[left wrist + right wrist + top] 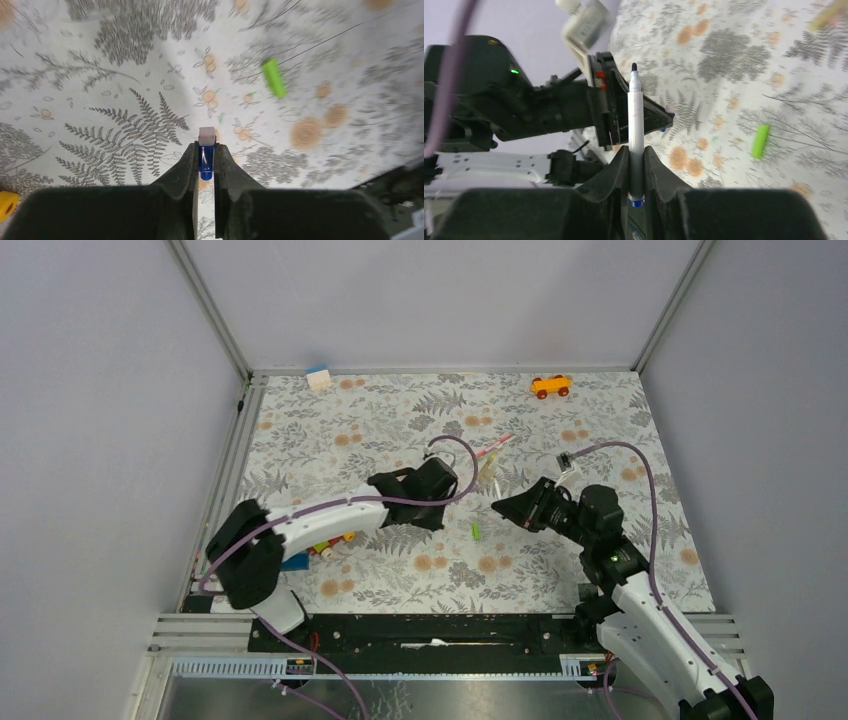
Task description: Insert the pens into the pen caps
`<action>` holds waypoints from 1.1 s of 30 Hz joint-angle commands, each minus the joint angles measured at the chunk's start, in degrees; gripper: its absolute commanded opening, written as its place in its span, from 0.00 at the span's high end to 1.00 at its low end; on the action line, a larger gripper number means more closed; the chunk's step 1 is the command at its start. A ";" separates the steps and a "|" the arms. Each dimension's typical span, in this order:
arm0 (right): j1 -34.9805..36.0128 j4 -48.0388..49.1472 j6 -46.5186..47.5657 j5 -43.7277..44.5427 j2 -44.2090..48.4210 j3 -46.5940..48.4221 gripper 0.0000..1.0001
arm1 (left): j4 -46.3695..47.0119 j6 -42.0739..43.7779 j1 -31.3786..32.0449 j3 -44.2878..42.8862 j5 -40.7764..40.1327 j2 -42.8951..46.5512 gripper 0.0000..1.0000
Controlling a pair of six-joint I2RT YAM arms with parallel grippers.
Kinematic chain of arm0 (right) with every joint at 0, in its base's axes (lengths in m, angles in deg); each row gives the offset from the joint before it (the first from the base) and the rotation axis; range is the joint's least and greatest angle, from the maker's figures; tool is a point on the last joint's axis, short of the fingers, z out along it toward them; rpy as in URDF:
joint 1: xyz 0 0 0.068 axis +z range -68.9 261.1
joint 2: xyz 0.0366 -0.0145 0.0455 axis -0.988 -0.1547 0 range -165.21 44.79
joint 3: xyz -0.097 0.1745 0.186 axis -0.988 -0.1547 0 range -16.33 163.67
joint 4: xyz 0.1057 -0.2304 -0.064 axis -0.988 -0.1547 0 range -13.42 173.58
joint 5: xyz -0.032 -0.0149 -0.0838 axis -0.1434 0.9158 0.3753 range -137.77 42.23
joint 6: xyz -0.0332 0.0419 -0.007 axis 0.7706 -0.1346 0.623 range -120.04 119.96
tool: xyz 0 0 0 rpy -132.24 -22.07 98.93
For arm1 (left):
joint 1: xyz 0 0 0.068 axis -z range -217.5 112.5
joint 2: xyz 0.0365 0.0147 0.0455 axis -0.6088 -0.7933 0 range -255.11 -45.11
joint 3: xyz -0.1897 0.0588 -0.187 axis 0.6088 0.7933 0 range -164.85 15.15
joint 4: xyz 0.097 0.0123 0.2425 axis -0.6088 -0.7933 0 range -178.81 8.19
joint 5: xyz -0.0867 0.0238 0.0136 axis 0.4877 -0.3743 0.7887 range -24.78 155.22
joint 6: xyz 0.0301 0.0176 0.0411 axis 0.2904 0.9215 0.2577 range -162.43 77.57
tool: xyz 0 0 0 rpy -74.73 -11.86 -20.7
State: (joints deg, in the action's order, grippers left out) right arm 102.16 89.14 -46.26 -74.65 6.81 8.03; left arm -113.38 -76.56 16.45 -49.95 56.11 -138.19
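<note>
Pen cap (476,530) on fern-print cloth (400,420), grey walls (440,300)

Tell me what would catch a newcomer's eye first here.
Mid-table, the right gripper clamps a white pen, tip bare, facing the left gripper, which pinches a dark blue cap. A lime green cap lies loose on the floral cloth beside them.

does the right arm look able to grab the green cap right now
Probably not yet: the right gripper is shut on the white pen. The green cap itself lies uncovered nearby.
</note>
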 commanded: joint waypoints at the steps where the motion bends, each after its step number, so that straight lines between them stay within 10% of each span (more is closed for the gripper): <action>1: 0.30 23.26 -7.17 -10.09 -2.48 -2.67 1.00 | 7.61 1.68 0.14 2.06 -2.96 10.24 1.00; 13: 4.68 34.96 -5.57 -13.62 -12.36 0.24 1.00 | 24.03 -5.26 -2.94 13.60 -12.02 30.74 1.00; 23: 15.54 43.38 0.53 -7.90 -18.42 1.65 1.00 | 46.85 -18.04 -20.78 23.78 18.31 37.29 1.00; 33: 21.52 48.29 2.59 -4.50 -25.00 3.58 1.00 | 66.64 -29.37 -23.46 29.28 30.28 37.05 1.00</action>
State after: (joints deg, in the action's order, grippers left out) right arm 122.44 131.45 -46.22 -81.36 -17.34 8.25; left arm -59.63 -100.93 -6.74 -21.30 79.50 -102.06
